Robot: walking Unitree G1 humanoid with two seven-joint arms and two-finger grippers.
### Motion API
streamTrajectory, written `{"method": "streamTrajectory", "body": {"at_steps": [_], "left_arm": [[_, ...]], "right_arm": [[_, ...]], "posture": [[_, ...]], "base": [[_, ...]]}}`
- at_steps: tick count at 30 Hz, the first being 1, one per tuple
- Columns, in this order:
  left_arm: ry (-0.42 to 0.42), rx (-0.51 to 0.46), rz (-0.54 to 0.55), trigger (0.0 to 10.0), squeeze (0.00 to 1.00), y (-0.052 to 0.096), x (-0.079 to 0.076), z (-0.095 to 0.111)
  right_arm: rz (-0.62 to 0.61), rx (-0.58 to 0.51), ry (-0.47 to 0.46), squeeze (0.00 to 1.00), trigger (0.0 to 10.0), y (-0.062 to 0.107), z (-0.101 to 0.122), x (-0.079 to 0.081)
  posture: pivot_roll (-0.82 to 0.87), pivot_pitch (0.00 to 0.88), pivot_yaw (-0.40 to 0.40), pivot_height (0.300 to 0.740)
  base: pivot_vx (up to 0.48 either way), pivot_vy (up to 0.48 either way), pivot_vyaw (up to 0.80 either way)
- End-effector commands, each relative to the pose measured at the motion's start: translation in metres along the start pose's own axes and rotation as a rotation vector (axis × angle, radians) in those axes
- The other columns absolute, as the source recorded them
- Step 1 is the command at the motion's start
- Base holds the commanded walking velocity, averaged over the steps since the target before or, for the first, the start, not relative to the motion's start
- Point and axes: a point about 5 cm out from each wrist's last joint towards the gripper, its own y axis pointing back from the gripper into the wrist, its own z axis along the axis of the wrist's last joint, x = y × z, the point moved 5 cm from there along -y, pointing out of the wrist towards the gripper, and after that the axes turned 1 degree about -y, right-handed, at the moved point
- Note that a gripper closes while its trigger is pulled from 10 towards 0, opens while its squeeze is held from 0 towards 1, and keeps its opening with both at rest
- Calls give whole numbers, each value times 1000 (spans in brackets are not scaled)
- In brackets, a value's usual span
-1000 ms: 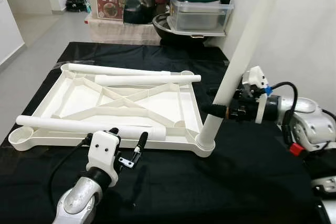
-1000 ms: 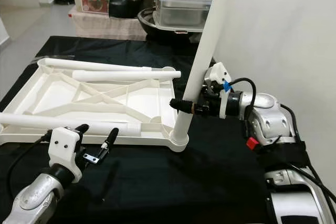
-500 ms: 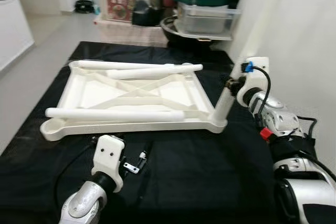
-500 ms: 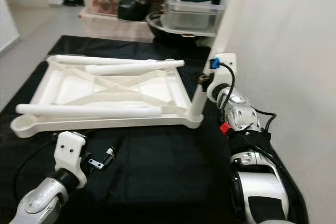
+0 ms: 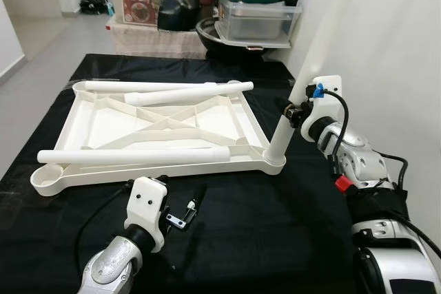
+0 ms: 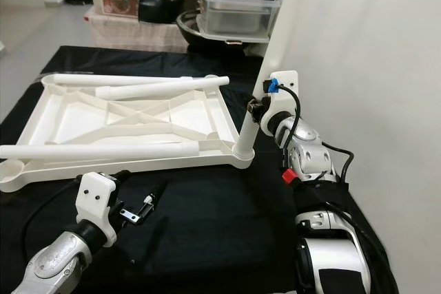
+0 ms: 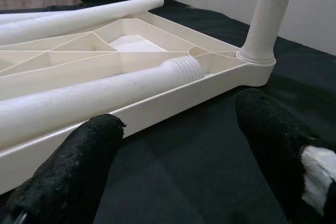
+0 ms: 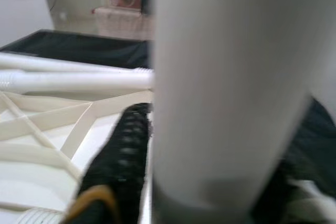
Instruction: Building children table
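Table leg [image 5: 318, 51] sits clamped in my right gripper [image 5: 295, 113]; I'd twist it squarely into the tabletop [image 5: 110, 125] corner socket. Left gripper [image 5: 185, 208] rests apart.

An upturned white plastic tabletop [image 5: 103, 123] is laid on the black-covered table [image 5: 289, 225] — three loose white tube legs [image 5: 138, 157] across it, one white upright leg [image 5: 313, 67] socketed at its near right corner.

We are looking down from the head; both wrist cameras are sharing the white tabletop [image 5: 158, 129] close up
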Motion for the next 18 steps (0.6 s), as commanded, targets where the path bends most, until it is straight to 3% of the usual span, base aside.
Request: {"method": "streamTrajectory", "body": {"at_steps": [1, 2, 5, 6, 7, 8, 10, 13, 18], "left_arm": [[10, 26, -16, 10000, 0, 0, -2, -7], [13, 28, -25, 10000, 0, 0, -4, -7], [19, 30, -33, 10000, 0, 1, -4, -7], [19, 30, -33, 10000, 0, 1, -4, -7], [24, 32, -45, 10000, 0, 1, -5, -7], [24, 32, -45, 10000, 0, 1, -5, -7], [29, 35, -66, 10000, 0, 1, -6, -7], [26, 37, -67, 10000, 0, 1, -5, -8], [22, 37, -59, 10000, 0, 0, -3, -8]], "right_arm": [[23, -16, 4, 1000, 10000, -1, 7, 5], [82, -36, -2, 0, 10000, 1, 14, 13], [241, -79, 4, 0, 10000, 9, 25, 30], [241, -79, 4, 0, 10000, 9, 25, 30], [382, -110, 33, 0, 10000, 20, 32, 42], [382, -110, 33, 0, 10000, 20, 32, 42], [572, -99, 87, 0, 10000, 39, 31, 53], [599, -38, 129, 0, 10000, 42, 19, 48], [451, 48, 132, 0, 10000, 31, -5, 25]], "posture": [[69, 0, -112, 740], [71, 0, -114, 740], [71, 0, -112, 740], [71, 0, -112, 740], [68, 0, -112, 740], [68, 0, -112, 740], [67, 0, -114, 740], [64, 0, -116, 740], [68, 0, -117, 740]], "base": [[0, 0, 0], [0, 0, 0], [0, 0, 0], [0, 0, 0], [0, 0, 0], [0, 0, 0], [0, 0, 0], [0, 0, 0], [0, 0, 0]]}}
